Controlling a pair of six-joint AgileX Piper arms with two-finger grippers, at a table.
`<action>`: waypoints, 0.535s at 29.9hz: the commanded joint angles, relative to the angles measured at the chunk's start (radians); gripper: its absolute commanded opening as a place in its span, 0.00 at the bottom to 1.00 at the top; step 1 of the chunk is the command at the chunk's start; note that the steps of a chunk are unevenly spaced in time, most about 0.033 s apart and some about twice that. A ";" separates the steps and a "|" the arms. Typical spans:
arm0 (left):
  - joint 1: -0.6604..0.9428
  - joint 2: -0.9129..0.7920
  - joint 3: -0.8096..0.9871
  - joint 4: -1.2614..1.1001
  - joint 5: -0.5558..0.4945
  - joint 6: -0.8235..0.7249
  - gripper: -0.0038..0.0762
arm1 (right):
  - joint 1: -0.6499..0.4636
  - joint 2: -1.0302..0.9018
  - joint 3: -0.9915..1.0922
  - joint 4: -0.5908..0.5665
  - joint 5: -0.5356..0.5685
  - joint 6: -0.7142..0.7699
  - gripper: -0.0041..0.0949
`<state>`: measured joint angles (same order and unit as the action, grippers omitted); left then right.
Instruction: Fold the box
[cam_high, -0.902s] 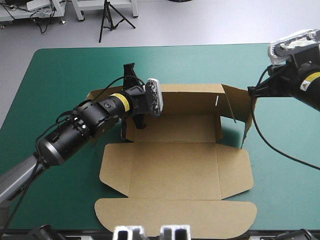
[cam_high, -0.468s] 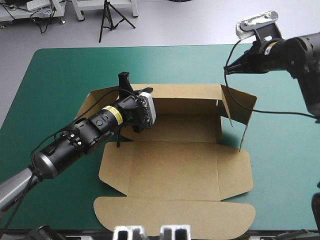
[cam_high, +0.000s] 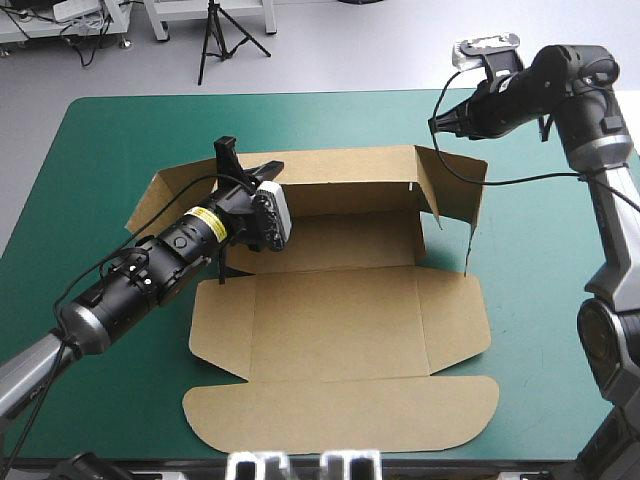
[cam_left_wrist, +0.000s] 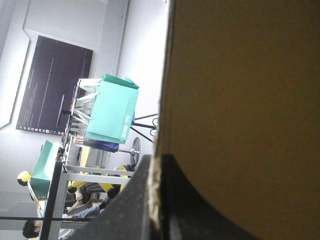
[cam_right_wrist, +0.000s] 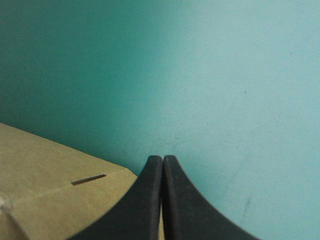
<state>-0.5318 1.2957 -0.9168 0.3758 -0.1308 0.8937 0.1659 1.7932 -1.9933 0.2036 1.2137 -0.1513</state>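
Observation:
The brown box (cam_high: 340, 320) lies open in the middle of the table, its lid flat toward the front edge. Its back wall (cam_high: 350, 185) and right side flap (cam_high: 455, 195) stand raised. My left gripper (cam_high: 240, 165) is at the back wall's left end, shut on the board. In the left wrist view the box (cam_left_wrist: 240, 100) stands close ahead, its edge held in the left gripper (cam_left_wrist: 156, 200). My right gripper (cam_high: 435, 122) hovers shut and empty just behind the right rear corner. In the right wrist view the right gripper (cam_right_wrist: 162, 162) meets in a point beside the box's slotted corner (cam_right_wrist: 45, 195).
The lid's rounded flap (cam_high: 340, 415) reaches close to the table's front edge. Teal-green cover (cam_high: 110, 150) shows in wide strips to the left, to the right and behind the box.
The left gripper has pulled back and left, and the box has slid left with it. The right arm has swung in from the table's right side to behind the right rear corner.

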 joint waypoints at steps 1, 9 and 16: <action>-0.003 -0.035 -0.004 -0.017 -0.118 0.015 0.04 | -0.006 -0.005 -0.030 0.061 -0.057 -0.013 0.02; -0.003 -0.035 0.000 -0.077 -0.188 0.050 0.04 | -0.006 0.032 0.010 0.120 0.009 -0.057 0.02; -0.003 -0.035 0.000 -0.206 -0.186 0.146 0.04 | -0.006 -0.006 0.145 0.170 0.035 -0.097 0.02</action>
<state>-0.5318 1.2957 -0.8840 0.2434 -0.2176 1.0072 0.1659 1.8639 -1.8744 0.3197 1.2382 -0.2180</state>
